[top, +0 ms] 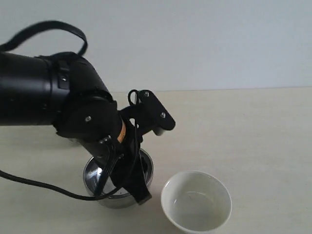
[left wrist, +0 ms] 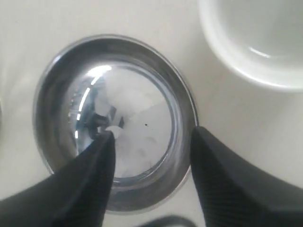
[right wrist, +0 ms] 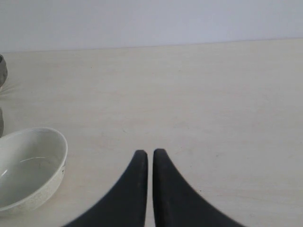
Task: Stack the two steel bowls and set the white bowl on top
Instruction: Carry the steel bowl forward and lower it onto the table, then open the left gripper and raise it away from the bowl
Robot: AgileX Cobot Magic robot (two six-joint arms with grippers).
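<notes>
Left gripper (left wrist: 152,136), jaws apart, moves above the steel bowl (left wrist: 137,99) at near left, likely to pinch its wall; the white bowl (top: 196,201) sits just right on the tabletop (top: 253,126); right gripper (right wrist: 147,153) idle, jaws together

My right gripper (right wrist: 149,154) had its two black fingers (right wrist: 135,189) drawn almost together, with only a thin line of the pale table (right wrist: 199,104) showing between their curved tips. The white bowl (right wrist: 29,166) sat upright on that table off to one side, near my fingers but apart from them, its glossy cream inside facing up. Beyond the table stood a plain light wall (right wrist: 151,19), and a grey sliver (right wrist: 1,71) at the picture's edge was too cut off to identify.
</notes>
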